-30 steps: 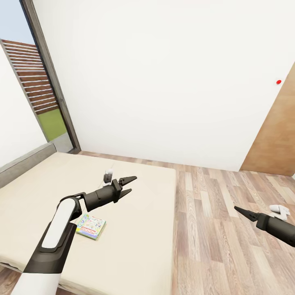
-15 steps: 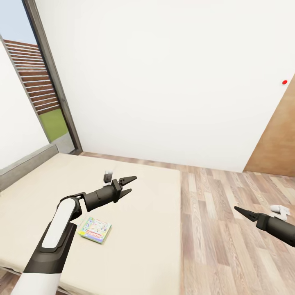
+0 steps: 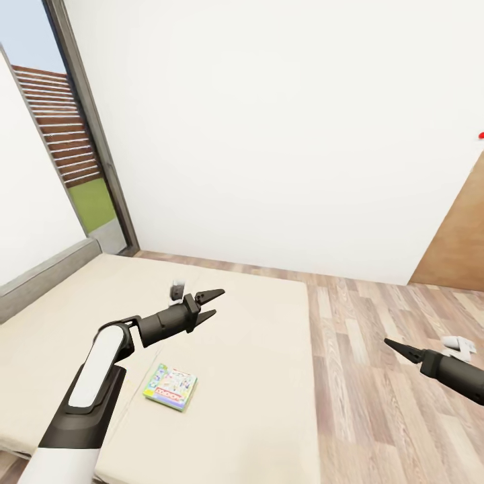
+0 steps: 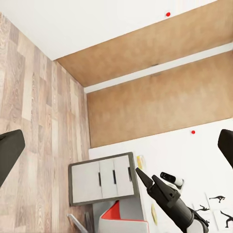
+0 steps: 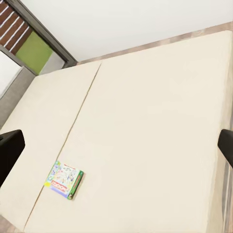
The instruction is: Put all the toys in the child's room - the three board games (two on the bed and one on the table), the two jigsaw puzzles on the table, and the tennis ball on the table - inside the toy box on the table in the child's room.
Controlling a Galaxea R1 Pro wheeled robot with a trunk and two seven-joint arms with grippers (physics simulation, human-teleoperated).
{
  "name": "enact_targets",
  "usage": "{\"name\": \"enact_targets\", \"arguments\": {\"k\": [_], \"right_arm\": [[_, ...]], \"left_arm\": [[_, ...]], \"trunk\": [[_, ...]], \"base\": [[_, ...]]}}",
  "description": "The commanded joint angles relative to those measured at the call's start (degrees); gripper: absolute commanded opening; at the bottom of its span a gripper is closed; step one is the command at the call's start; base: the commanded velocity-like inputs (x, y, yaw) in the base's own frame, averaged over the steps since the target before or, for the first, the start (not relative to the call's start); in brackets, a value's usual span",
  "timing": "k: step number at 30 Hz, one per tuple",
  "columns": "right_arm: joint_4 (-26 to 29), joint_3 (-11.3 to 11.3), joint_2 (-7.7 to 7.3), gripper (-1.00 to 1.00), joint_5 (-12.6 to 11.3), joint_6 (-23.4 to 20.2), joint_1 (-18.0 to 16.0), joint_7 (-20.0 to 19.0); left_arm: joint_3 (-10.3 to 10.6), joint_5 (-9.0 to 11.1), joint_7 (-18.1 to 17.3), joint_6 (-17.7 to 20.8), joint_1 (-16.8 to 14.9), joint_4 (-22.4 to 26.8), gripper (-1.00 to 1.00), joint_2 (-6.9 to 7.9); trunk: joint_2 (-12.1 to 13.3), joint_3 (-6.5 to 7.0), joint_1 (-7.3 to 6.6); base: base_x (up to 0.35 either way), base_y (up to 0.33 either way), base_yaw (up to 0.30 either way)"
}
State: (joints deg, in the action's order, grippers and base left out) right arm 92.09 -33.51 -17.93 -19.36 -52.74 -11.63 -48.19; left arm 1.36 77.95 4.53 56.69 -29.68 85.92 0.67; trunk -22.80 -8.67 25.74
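Landmark: the wide cream-coloured mattress bed [image 3: 255, 376].

Nearest, on the bed's near part: a flat white-green printed cardboard board game box [image 3: 171, 387], lying flat, alone on the sheet, well in from the bed's edges. The right wrist view shows the same box [image 5: 64, 180] close to the mattress seam. The box is near square, so no strong long axis; its corners sit skewed to the bed's edges.

Above the bed, just beyond the box: the black two-finger left gripper [image 3: 212, 303], fingers parted a moderate way, holding nothing. The box lies below the fingertips and back toward the robot, so the fingers point past it, across toward the right side of the room.

Off the bed's right side, over the pale wood-plank floor [image 3: 376, 349]: the black right gripper [image 3: 395, 345]. In the head view it reads as one tapered tip; the right wrist view shows its fingers at opposite edges of the picture, so spread wide, empty. It is well apart from the box.

Judgement: the left arm is clearly nearer; the next move needs its gripper pulled back and tipped down onto the box.

The small white-and-dark thing by the left gripper is the arm's own wrist camera. Beyond the bed, the plain white wall [image 3: 282, 134] and dark-framed glass door [image 3: 87, 141] at the bed's far left.
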Motion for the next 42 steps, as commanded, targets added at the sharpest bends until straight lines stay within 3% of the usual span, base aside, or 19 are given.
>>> {"name": "enact_targets", "arguments": {"k": [1,29,37,42], "right_arm": [[0.02,-0.06,0.00,1.00,0.06,-0.26,-0.06,-0.23],[0.02,-0.06,0.00,1.00,0.08,-0.26,-0.06,-0.23],[-0.04,-0.24,0.03,1.00,0.07,-0.26,-0.06,-0.20],[-0.15,-1.60,0.06,1.00,0.07,-0.26,-0.06,-0.17]], "left_arm": [[0.05,0.53,0.48,0.09,-0.05,0.03,1.00,0.04],[0.05,0.53,0.48,0.09,-0.04,0.03,1.00,0.04],[0.05,0.53,0.48,0.09,-0.07,0.03,1.00,0.04],[0.05,0.56,0.42,0.09,-0.05,0.03,1.00,0.04]], "trunk": [[-0.12,-0.12,0.04],[-0.12,-0.12,0.04],[-0.12,-0.12,0.04],[-0.12,-0.12,0.04]], "base": [[0.054,0.106,0.000],[0.013,0.033,0.000],[0.001,0.178,0.000],[0.000,0.246,0.000]]}}
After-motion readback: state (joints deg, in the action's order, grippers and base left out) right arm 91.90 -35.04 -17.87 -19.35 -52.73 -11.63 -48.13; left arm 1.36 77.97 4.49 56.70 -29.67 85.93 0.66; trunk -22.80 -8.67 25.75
